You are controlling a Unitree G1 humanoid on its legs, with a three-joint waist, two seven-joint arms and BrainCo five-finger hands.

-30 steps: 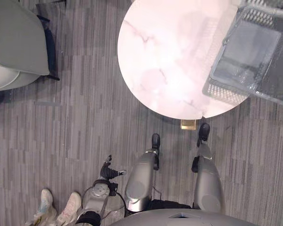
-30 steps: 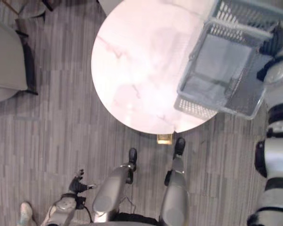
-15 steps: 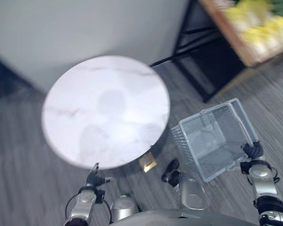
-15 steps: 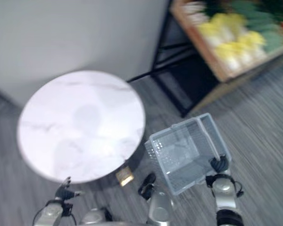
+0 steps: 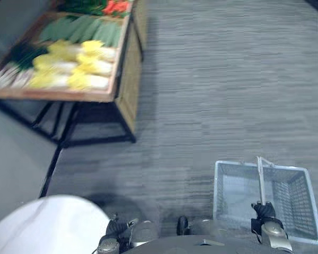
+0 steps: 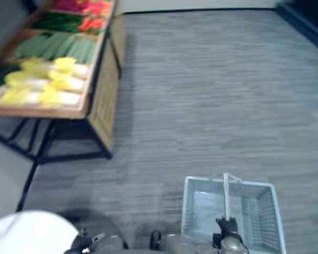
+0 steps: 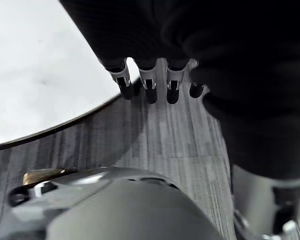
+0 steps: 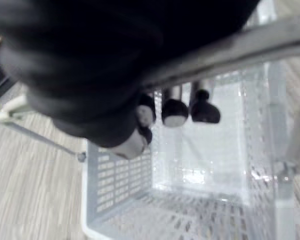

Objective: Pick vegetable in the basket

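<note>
A light grey mesh basket (image 5: 283, 198) hangs low at my right side, and nothing lies in it. My right hand (image 5: 261, 210) is shut round its handle (image 5: 260, 177); in the right wrist view the dark fingertips (image 8: 176, 111) curl under the handle bar (image 8: 270, 40). Vegetables lie in a wooden stand (image 5: 95, 95) at the far left: pale yellow cabbages (image 5: 74, 66), long green ones (image 5: 85, 29) and red ones (image 5: 115, 6). My left hand (image 5: 116, 230) hangs at the lower left, fingers (image 7: 149, 86) straight, holding nothing.
A round white table (image 5: 47, 225) sits at the lower left, close to my left hand. The stand rests on black metal legs (image 5: 69, 124). Grey striped carpet (image 5: 228, 79) stretches ahead and to the right.
The camera has swung away from the round table towards the vegetable stand and open carpet. The basket stays hanging from my right hand, and the left hand stays low.
</note>
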